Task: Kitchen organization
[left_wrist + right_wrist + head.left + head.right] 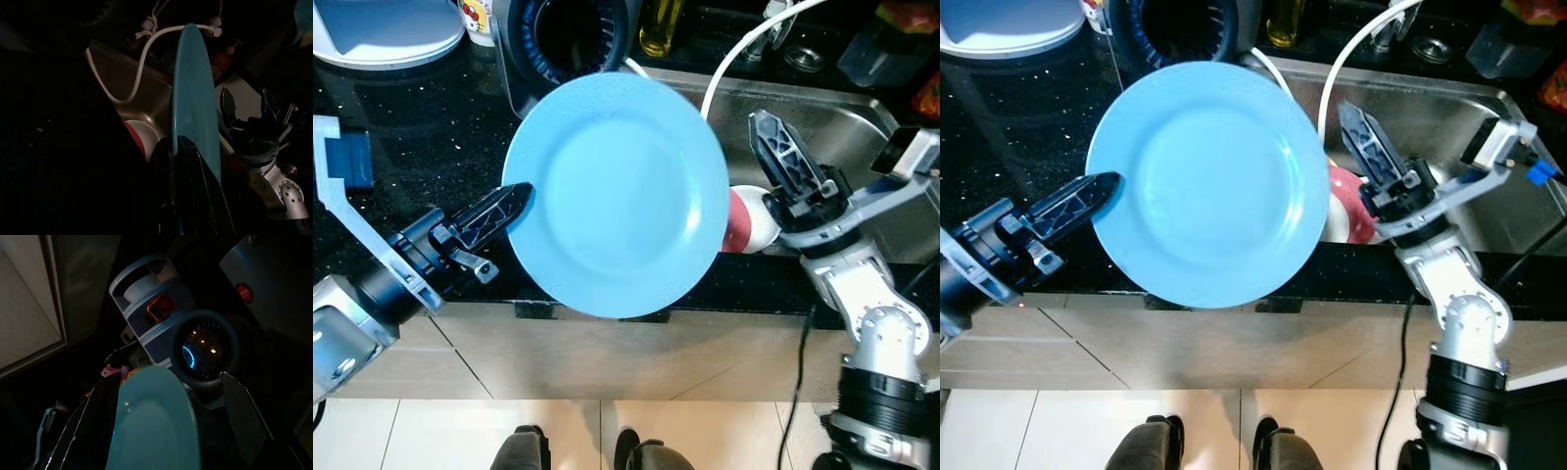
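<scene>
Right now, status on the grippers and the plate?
Left gripper shut on blue plate rim, held above counter edge. Right gripper open beside plate, over sink. Red-white bowl partly beneath the plate.

No words or numbers can be read in any of the pictures. A white cup [477, 20] at the back of the black counter [421, 147] has a small red and yellow picture on it, but it is too small to make out. In the right wrist view, a dark machine [274, 289] has a little round red badge [244, 292] with tiny pale marks that are too small to read. A blue and white machine [146, 316] near it has an orange square part [161, 307] with no letters that can be made out.
</scene>
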Tool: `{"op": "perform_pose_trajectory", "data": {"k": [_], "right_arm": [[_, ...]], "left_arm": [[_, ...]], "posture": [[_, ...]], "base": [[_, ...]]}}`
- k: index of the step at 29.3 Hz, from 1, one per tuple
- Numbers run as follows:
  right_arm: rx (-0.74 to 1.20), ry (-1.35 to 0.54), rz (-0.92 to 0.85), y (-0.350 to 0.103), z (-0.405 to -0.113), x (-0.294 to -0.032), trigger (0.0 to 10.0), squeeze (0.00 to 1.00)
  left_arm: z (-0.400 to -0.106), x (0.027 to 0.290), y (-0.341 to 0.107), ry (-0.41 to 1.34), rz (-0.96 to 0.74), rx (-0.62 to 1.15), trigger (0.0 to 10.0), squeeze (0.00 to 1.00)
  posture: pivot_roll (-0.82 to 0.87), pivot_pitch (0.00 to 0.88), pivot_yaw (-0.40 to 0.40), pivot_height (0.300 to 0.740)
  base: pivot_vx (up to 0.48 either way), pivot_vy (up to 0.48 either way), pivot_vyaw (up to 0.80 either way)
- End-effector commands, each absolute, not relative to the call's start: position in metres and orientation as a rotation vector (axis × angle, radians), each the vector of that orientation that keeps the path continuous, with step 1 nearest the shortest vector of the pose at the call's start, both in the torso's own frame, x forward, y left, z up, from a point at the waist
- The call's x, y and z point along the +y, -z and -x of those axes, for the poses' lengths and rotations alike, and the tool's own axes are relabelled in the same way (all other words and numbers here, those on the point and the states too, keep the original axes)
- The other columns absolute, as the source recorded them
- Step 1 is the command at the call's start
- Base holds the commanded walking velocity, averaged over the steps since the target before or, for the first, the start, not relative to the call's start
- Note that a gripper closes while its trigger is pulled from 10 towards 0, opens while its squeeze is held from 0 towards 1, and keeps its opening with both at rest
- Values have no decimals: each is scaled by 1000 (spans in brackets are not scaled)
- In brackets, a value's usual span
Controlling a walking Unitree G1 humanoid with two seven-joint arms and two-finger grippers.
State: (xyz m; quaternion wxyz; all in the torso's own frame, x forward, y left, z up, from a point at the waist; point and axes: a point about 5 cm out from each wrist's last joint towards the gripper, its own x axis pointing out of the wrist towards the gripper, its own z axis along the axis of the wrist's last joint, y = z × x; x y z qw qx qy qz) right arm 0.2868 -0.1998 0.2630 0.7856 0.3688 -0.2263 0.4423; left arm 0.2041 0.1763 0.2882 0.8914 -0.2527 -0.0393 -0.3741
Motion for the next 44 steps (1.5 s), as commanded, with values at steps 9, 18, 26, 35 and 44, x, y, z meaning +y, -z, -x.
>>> {"op": "perform_pose_trajectory", "data": {"k": [9,18,26,35,44], "right_arm": [[-325,-1049,-694,-239,-268,-217,10000,0],[-238,-1076,-645,-225,-264,-212,10000,0],[-219,-1162,-647,-222,-257,-204,2745,0],[-187,-1270,-624,-223,-247,-191,0,0],[-200,-1246,-628,-223,-251,-191,0,0]], "left_arm": [[-192,180,-311,923,338,-158,0,0],[-190,183,-316,956,304,-184,0,0],[-190,183,-313,977,304,-180,0,0],[-192,175,-310,1012,334,-182,0,0],[-193,175,-308,1011,322,-190,0,0]], "posture": [[166,132,-94,740],[167,132,-92,740],[166,130,-91,740],[159,128,-94,740],[156,121,-95,740]], "base": [[0,0,0],[0,0,0],[0,0,0],[0,0,0],[0,0,0]]}}
